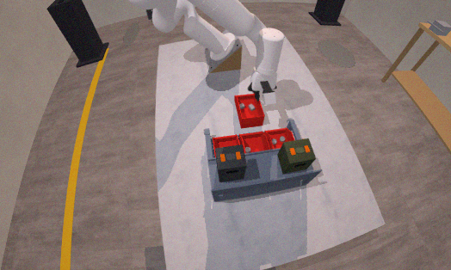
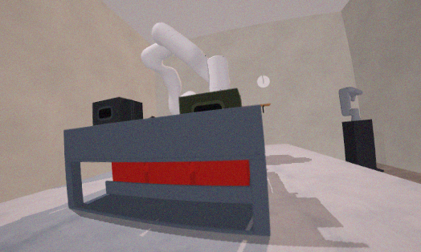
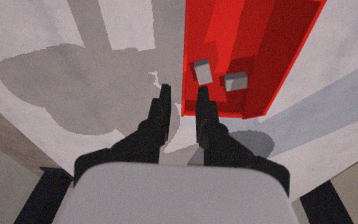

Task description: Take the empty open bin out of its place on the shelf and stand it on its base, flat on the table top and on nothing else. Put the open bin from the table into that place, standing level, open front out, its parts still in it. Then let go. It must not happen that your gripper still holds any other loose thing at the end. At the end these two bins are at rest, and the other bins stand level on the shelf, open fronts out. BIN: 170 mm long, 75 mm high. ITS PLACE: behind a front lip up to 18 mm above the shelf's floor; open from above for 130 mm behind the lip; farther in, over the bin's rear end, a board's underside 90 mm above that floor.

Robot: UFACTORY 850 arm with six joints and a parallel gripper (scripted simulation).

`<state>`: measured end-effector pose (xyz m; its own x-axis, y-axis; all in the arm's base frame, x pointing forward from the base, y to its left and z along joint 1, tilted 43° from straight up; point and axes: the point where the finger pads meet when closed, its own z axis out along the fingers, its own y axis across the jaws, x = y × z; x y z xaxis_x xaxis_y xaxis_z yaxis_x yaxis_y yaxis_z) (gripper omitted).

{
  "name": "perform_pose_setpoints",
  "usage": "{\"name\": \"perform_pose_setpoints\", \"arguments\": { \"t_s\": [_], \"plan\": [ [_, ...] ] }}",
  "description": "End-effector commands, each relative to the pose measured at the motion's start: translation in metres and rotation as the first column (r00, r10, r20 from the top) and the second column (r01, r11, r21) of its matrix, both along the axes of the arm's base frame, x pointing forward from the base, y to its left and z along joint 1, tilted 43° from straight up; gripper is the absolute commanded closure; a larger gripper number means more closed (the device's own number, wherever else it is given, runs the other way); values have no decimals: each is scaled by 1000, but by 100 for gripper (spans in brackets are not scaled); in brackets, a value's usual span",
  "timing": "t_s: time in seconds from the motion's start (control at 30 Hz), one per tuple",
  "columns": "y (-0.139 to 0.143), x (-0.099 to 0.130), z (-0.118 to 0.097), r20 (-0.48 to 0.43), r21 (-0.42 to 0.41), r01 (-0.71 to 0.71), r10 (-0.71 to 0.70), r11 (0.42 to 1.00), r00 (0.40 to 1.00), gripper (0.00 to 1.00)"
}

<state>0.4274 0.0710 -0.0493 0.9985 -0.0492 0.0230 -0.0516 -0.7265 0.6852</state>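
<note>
An open red bin (image 1: 254,119) (image 3: 257,30) stands on the table top between the arm and the shelf; two small grey parts lie in it. My gripper (image 1: 258,98) (image 3: 184,97) is partly open with nothing held. In the wrist view the bin's side wall runs between the fingertips, one finger outside, the other over the inside; their height above the rim is unclear. The grey-blue shelf (image 1: 261,187) (image 2: 163,140) holds three red bins side by side: the left bin (image 1: 225,140) looks empty, the middle bin (image 1: 256,139) shows a grey part, the right bin (image 1: 281,132) shows parts.
A dark grey case (image 1: 231,165) (image 2: 127,110) and a green case (image 1: 296,159) (image 2: 227,98) stand on the shelf's top board, in front of the bins in the top view. The shelf's end posts rise beside the outer bins. A wooden bench (image 1: 433,107) stands far right.
</note>
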Motion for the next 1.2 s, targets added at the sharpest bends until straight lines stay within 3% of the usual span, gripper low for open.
{"name": "perform_pose_setpoints", "arguments": {
  "t_s": [0.0,1.17],
  "plan": [
    [6,1,6,1,1,0,0,1000,1000,74],
    [31,1,32,1,1,0,0,1000,1000,74]
  ]
}}
